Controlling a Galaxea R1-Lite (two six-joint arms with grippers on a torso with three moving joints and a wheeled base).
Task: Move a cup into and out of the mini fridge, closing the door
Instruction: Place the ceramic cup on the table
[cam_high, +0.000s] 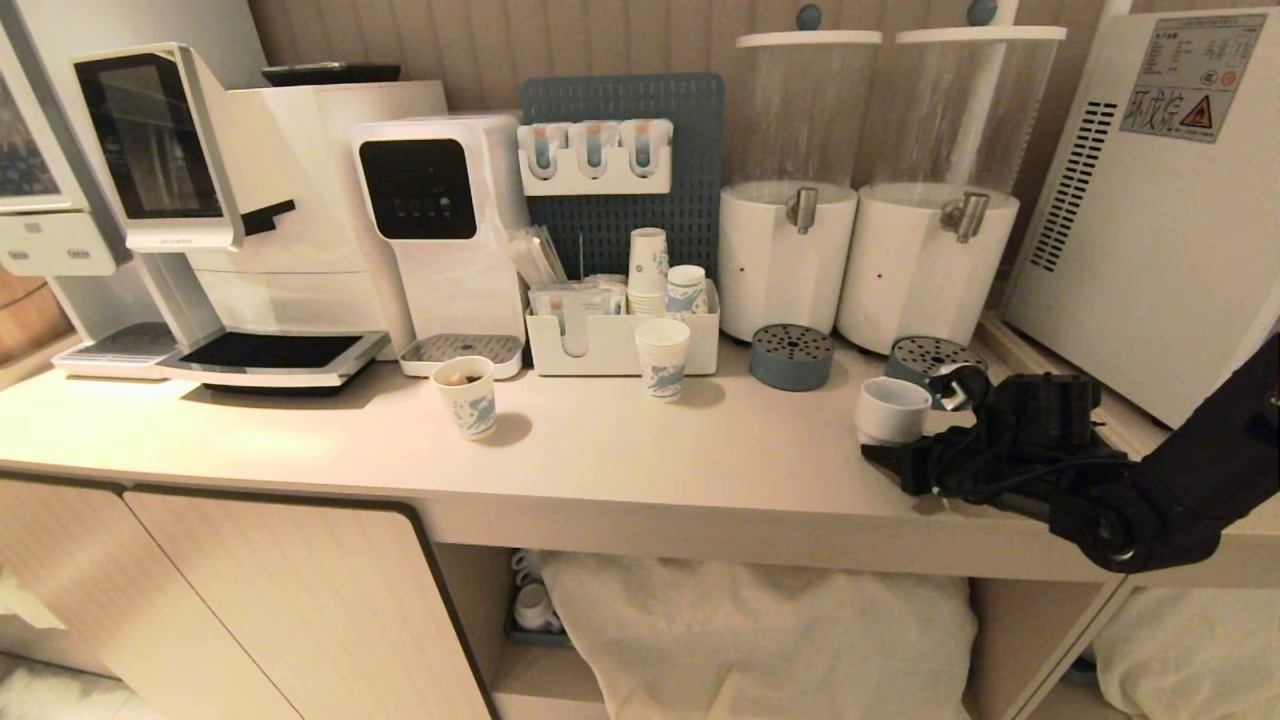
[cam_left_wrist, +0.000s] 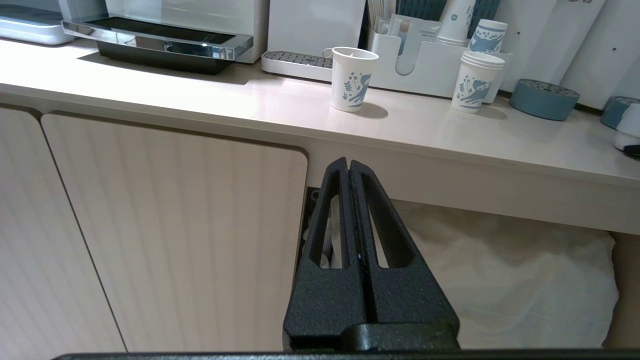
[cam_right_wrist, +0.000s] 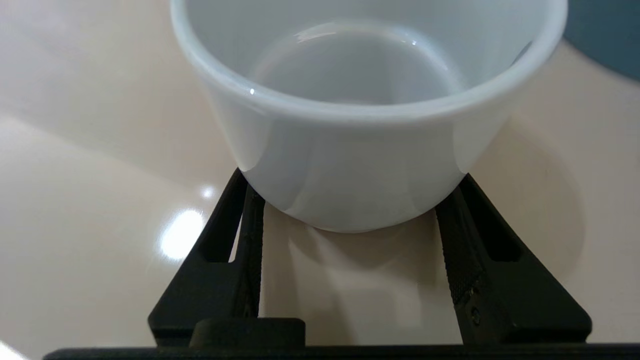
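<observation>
The cup (cam_high: 890, 408), a squat white mug, stands on the counter's right part in front of the right drink dispenser; its handle is hidden. My right gripper (cam_high: 905, 428) reaches in tilted down from the right, one finger on each side of the cup. In the right wrist view the cup (cam_right_wrist: 360, 150) sits between both fingers (cam_right_wrist: 462, 225), which meet its wall, so the right gripper (cam_right_wrist: 352, 182) is shut on it. The mini fridge (cam_high: 1150, 200) stands at the far right, showing its vented side and warning sticker; the door is out of view. My left gripper (cam_left_wrist: 348, 162) is shut, parked below the counter edge.
Two blue drip trays (cam_high: 791, 355) lie just behind and left of the cup, below two white drink dispensers (cam_high: 925, 260). Paper cups (cam_high: 662, 357) and an organiser box stand mid-counter, coffee machines (cam_high: 250, 220) at the left. Below the counter are a cabinet door (cam_left_wrist: 175, 240) and white cloth.
</observation>
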